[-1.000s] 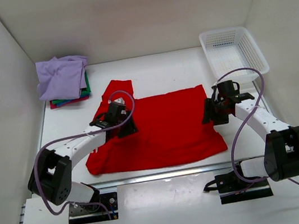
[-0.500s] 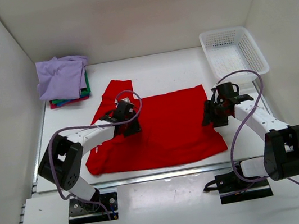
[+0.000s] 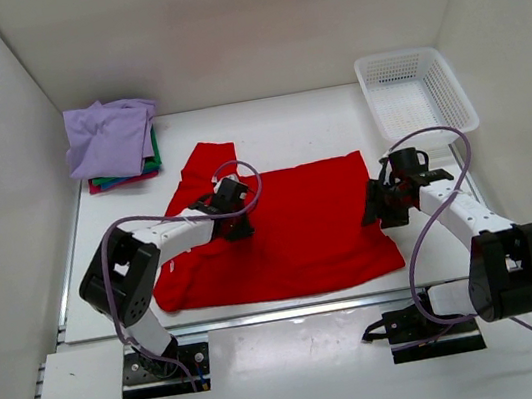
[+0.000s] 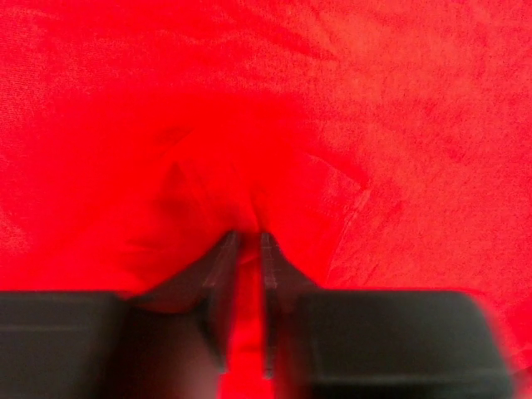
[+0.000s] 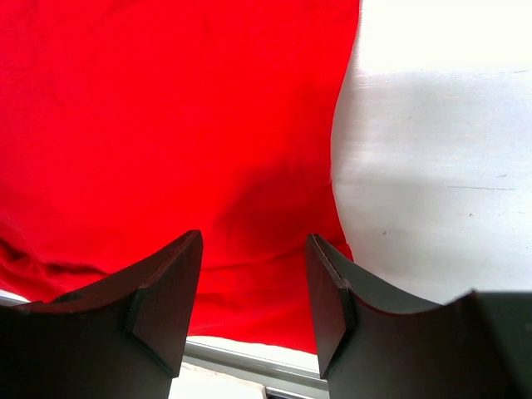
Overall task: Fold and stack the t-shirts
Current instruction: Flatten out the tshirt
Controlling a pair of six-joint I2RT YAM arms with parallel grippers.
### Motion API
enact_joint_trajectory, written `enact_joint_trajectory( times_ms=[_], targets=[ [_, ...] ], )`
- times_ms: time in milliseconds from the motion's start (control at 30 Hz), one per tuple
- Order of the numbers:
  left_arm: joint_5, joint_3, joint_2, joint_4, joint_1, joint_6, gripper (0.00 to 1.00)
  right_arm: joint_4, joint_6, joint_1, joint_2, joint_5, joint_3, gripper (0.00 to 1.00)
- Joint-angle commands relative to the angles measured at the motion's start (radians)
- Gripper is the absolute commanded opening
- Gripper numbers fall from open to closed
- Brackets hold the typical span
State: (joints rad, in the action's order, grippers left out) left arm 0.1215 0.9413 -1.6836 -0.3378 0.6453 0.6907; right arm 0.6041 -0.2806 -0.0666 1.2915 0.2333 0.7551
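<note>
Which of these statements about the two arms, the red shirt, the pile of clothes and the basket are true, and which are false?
1. The left gripper is shut on a pinch of the red shirt. True.
2. The right gripper is clamped on the shirt too. False: its jaws stand open over the shirt's right edge.
3. The basket sits at the far left of the table. False: it is at the far right.
4. The pile of folded shirts has a pale lavender one on top. True.
</note>
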Motion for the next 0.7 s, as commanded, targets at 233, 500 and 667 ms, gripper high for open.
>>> enact_joint_trajectory(
  times_ms=[233, 500, 667],
  targets=[
    [0.030, 0.036, 0.038, -0.029, -0.007, -0.017, 0.00, 0.002, 0.031, 0.025, -0.038, -0.012, -0.005, 0.50],
    [0.007, 0.053, 0.174, -0.121, -0.035, -0.056, 0.00, 0.112, 0.049, 0.051, -0.087, -0.097, 0.018, 0.51],
    [-0.017, 0.076, 0.289, -0.216, -0.067, -0.086, 0.00, 0.184, 0.003, 0.019, -0.118, -0.159, -0.006, 0.52]
  ],
)
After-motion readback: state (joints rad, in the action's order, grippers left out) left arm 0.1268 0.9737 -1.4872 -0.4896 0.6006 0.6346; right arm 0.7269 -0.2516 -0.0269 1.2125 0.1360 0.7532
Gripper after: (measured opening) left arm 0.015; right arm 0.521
